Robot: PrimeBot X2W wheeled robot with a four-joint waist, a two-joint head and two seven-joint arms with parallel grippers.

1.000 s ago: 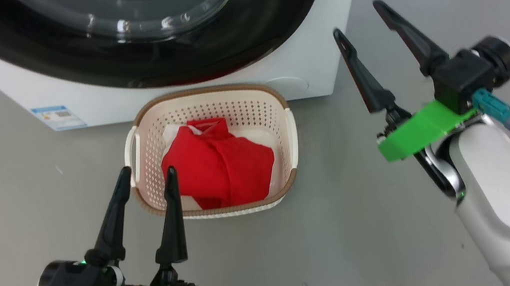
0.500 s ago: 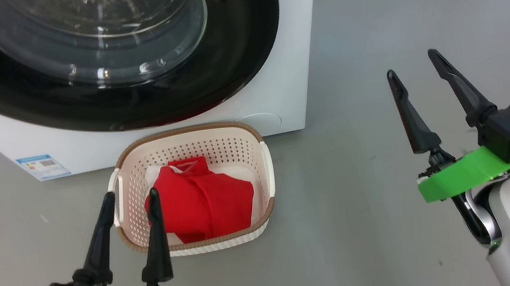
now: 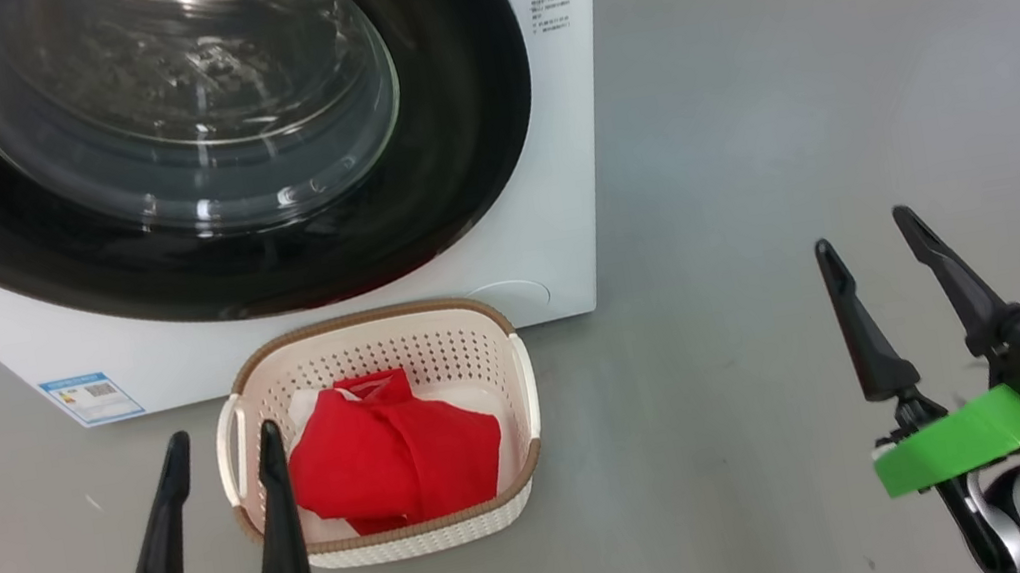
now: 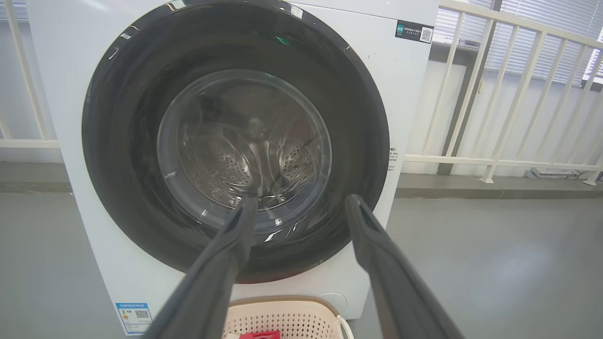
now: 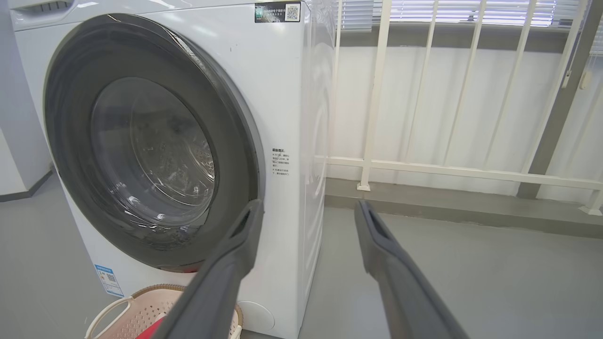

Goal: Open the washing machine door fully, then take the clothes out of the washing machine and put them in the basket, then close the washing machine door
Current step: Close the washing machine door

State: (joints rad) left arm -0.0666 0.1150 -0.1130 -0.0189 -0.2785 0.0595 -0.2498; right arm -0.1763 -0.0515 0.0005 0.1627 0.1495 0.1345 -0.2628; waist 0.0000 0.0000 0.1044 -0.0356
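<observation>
The washing machine (image 3: pixel 551 220) stands just behind the basket (image 3: pixel 363 318); clothes (image 3: pixel 394 455) lie in the basket, my left fingers (image 3: pixel 166 520) at its left, my right fingers (image 3: pixel 861 335) well right.

One washing machine (image 3: pixel 561 218), with one round door (image 3: pixel 181 113). Three stickers on the washing machine's front: one blue label (image 3: pixel 92 397), one black label (image 4: pixel 414 32) and one small printed notice (image 3: pixel 551 2). One basket (image 3: pixel 400 359) just before it, holding one heap of red and white clothes (image 3: pixel 394 455); the number of garments cannot be told. Two pincers, the left pincer (image 3: pixel 223 432) and the right pincer (image 3: pixel 862 228), each with two dark fingers.
</observation>
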